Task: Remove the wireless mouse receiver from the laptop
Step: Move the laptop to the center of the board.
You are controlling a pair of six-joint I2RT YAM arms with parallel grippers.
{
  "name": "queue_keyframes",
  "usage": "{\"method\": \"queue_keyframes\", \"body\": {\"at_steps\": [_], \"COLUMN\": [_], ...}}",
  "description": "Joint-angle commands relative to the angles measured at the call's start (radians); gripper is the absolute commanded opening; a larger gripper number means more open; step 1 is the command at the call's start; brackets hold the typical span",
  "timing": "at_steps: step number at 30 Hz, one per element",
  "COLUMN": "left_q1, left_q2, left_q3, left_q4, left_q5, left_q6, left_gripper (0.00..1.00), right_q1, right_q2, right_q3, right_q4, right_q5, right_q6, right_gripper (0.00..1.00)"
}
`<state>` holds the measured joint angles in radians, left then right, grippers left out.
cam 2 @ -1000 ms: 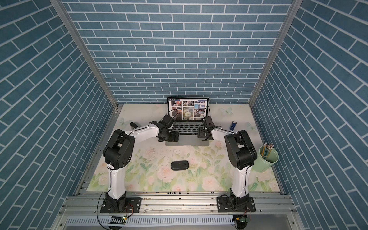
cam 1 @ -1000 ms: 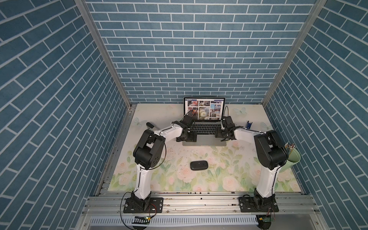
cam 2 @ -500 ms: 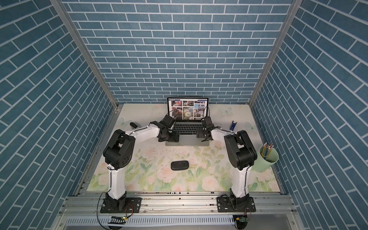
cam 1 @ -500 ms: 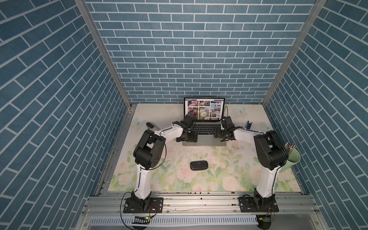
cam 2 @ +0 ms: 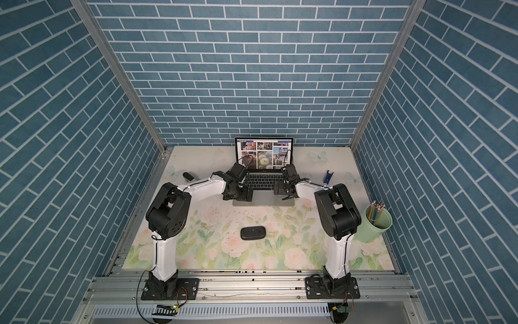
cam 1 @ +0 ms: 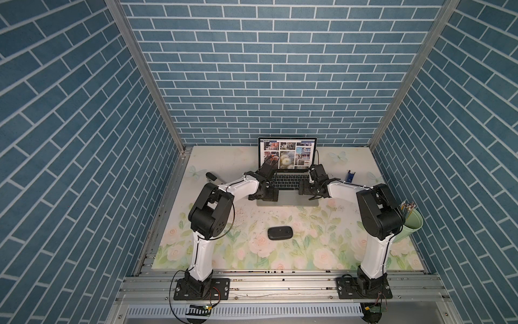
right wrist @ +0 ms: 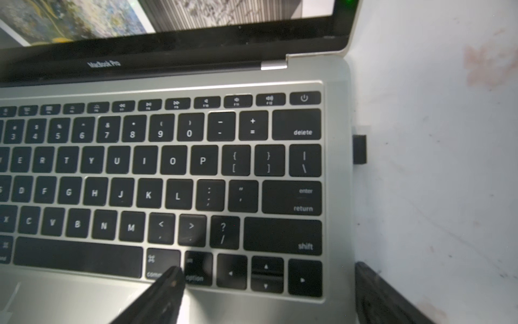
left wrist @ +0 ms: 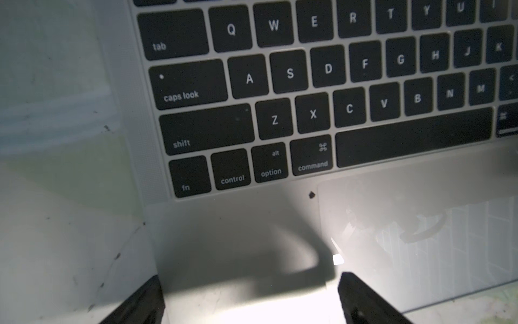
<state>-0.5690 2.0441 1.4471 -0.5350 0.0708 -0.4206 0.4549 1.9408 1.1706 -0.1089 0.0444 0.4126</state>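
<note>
Receiver (right wrist: 359, 149): tiny black stub at side edge of silver laptop (right wrist: 337, 179)

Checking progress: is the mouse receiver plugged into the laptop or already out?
Plugged in: the wireless mouse receiver juts from the side edge of the laptop, near the delete key.

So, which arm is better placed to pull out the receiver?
Right: the receiver sticks out of the laptop edge near the open right hand; the left hand is at the opposite side.
</note>
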Motion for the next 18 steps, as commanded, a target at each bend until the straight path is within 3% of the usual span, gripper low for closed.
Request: {"method": "queue_keyframes", "body": {"at_steps": [1, 7, 18], "left_q1": [-0.046, -0.041, -0.024], "left_q2": [-0.004, -0.037, 0.022], "left_q3": [0.042, 0.051, 0.063], "left_q4": [0.026, 0.062, 0.069], "left_q5": [0.089, 0.065, 0.013], "left_q6": [0.032, 0.057, 0.048], "left_gripper": [1.00, 1.00, 1.00], "right_q1": [0.067, 0.066, 0.067], "right_q2": [0.020, 0.010, 0.009], "right_q3": [-0.011, 0.008, 0.002], "right_q4": [-0.148, -0.166, -0.167], "right_q5": [-0.164, -0.147, -0.151], "right_q6": [0.046, 0.029, 0.022], "right_gripper": [0.98, 1.00, 1.00]}}
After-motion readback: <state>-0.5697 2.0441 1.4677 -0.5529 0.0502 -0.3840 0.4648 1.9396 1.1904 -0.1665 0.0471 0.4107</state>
